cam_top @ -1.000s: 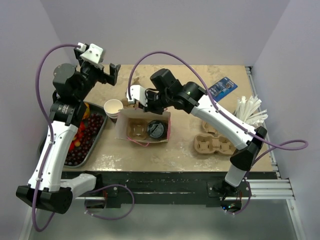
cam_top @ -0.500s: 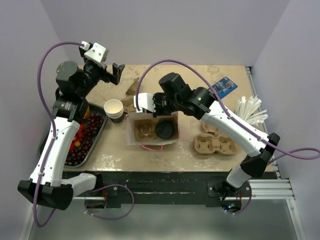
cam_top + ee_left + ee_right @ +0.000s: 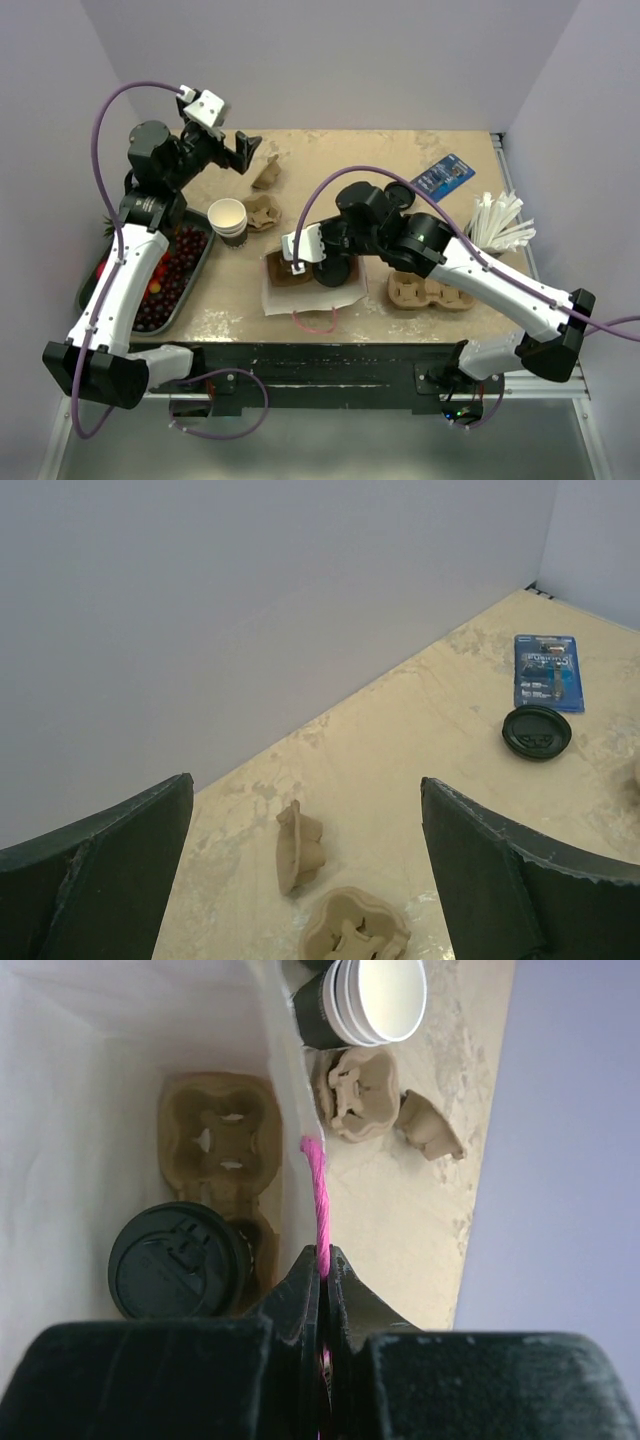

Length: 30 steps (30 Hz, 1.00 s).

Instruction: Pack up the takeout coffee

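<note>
The takeout coffee (image 3: 175, 1260), with its round black lid (image 3: 338, 270), stands in a brown pulp carrier (image 3: 215, 1135) inside an open white paper bag (image 3: 285, 298). My right gripper (image 3: 322, 1252) is shut on the bag's pink cord handle (image 3: 318, 1190), right at the bag's rim above the cup. In the top view the right gripper (image 3: 297, 262) hangs over the bag's left part, and the arm hides part of the cup. My left gripper (image 3: 240, 150) hovers open and empty over the table's back left, far from the bag.
Stacked lidless cups (image 3: 227, 218) stand left of the bag, with loose pulp carrier pieces (image 3: 262, 212) behind them. A fruit tray (image 3: 170, 275) lies far left. A spare carrier (image 3: 430, 290), a loose black lid (image 3: 400, 192), a blue packet (image 3: 445, 173) and white sticks (image 3: 500, 220) sit to the right.
My right gripper has dragged the bag by its handle toward the near edge and slightly right. The left gripper has drifted a little to the right, still open.
</note>
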Tool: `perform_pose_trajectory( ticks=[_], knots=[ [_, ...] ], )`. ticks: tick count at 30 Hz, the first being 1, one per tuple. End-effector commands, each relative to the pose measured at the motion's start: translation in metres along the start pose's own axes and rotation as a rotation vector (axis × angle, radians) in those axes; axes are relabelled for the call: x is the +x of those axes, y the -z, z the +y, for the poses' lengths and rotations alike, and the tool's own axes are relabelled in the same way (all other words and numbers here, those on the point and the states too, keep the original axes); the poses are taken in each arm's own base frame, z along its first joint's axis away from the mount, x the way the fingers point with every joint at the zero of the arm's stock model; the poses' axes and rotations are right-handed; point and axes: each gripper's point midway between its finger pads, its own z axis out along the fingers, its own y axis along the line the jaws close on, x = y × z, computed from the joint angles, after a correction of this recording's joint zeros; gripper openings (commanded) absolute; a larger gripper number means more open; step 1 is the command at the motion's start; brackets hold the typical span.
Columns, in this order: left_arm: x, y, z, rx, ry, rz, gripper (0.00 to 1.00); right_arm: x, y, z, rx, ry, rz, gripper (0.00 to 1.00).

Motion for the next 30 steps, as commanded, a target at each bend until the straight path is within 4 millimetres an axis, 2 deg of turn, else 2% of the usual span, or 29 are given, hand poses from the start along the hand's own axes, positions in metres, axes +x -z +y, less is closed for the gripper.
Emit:
perform_pose_trajectory(
  ticks=[1,11,12,16,24,30],
  knots=[
    [-0.013,-0.004,-0.003,0.034,-0.002,-0.058,1.00,-0.020,0.013,-0.024,0.122,0.039,-0.078,0.00],
    [-0.009,-0.009,-0.009,0.081,0.001,-0.052,1.00,-0.022,0.016,-0.021,0.126,0.058,-0.094,0.00],
    [-0.017,-0.010,-0.008,0.078,-0.010,-0.082,1.00,-0.026,0.022,-0.024,0.148,0.062,-0.112,0.00],
    [-0.023,-0.008,-0.010,0.083,-0.011,-0.102,1.00,-0.028,0.029,-0.024,0.193,0.106,-0.130,0.00],
    [-0.022,-0.007,-0.011,0.085,0.000,-0.114,1.00,-0.027,0.037,-0.016,0.215,0.227,-0.147,0.00],
    [-0.021,-0.005,-0.013,0.088,0.011,-0.121,1.00,-0.026,0.041,-0.012,0.218,0.254,-0.152,0.00]
  ],
)
